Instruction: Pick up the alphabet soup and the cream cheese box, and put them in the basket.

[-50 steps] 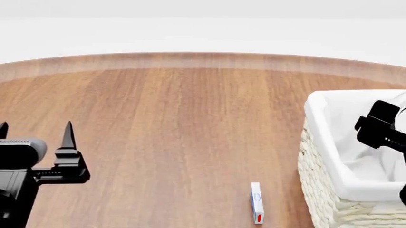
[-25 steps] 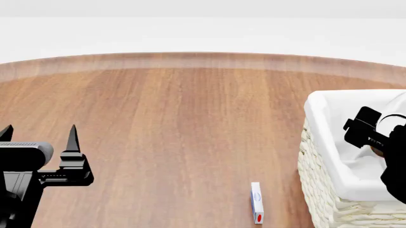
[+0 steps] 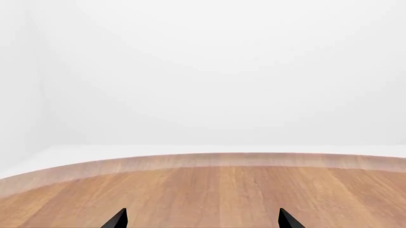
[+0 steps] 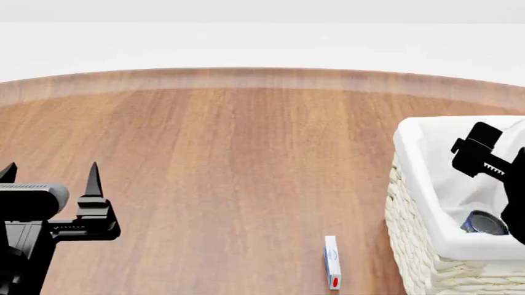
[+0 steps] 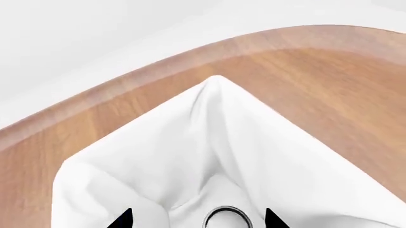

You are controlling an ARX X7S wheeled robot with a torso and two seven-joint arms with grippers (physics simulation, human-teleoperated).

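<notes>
Wooden table is holding the cream cheese box; soup can is lying in the basket, both claws gaping empty; box needs grabbing next.

The table is wood with fine lengthwise grain and a smooth satin finish, paler along its rim. The basket is rough woven wicker, cream-white, lined with soft matt white cloth that lies in folds. The can has a shiny metal rim. The box looks like smooth printed card. Both grippers are matt black
</notes>
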